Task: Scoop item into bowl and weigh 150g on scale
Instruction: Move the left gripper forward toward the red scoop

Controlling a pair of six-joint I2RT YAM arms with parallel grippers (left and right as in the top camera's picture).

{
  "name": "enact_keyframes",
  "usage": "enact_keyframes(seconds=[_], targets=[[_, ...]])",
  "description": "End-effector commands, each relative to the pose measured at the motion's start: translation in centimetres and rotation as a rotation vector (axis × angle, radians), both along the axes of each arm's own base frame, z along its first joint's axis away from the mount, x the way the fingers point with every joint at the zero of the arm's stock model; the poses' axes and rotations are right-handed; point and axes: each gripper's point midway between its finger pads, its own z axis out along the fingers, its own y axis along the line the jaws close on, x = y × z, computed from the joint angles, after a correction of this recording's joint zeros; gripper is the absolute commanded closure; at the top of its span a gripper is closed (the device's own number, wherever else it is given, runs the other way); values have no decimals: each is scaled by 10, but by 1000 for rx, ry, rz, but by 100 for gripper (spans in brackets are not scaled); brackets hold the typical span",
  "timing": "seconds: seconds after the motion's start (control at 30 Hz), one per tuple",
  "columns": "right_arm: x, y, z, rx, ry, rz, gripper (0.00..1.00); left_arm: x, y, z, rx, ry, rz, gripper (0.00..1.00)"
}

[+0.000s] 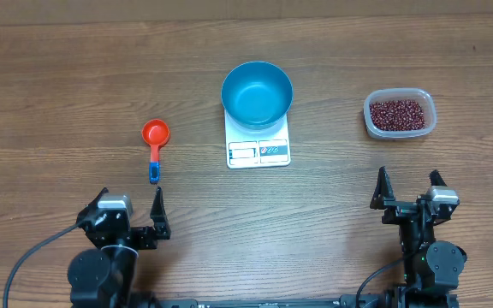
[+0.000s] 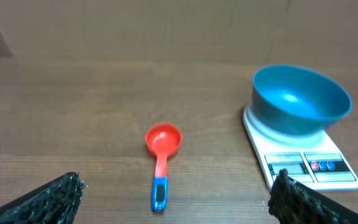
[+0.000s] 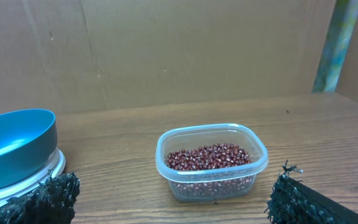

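Observation:
The blue bowl (image 1: 257,94) stands empty on the white scale (image 1: 258,151) at the table's middle. The item, dark red beans (image 1: 398,113), fills a clear tub (image 1: 371,120) at the right. In the right wrist view the beans (image 3: 210,157) lie straight ahead, with the bowl (image 3: 14,146) at the left. My left gripper (image 1: 130,202) is open near the front edge, empty, in front of a red scoop (image 1: 155,144). My right gripper (image 1: 408,183) is open and empty, in front of the tub. In the left wrist view the scoop (image 2: 162,146) lies ahead, the bowl (image 2: 300,99) and scale (image 2: 316,167) to its right.
The red scoop has a blue handle (image 2: 159,191) that points toward my left gripper (image 2: 178,183). A brown cardboard wall (image 3: 179,50) stands behind the table. Bare wood lies between the scoop, the scale and the tub (image 3: 166,140).

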Motion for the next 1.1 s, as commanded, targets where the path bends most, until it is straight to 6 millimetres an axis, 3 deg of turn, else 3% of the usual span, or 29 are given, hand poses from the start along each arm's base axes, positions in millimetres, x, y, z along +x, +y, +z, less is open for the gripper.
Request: enact_keyframes(seconds=[0.0,0.43,0.63,1.07], targets=[[0,-1,-2,3,-4,-10,0,0,-2,23,-25,12,-4,1],[0,-1,-2,3,-4,-10,0,11,-13,65,-65,284,-57,0],[0,-1,-2,3,-4,-10,0,11,-13,64,-69,416,-53,0],[0,-1,-2,3,-4,-10,0,7,-13,55,-70,469,-50,0]])
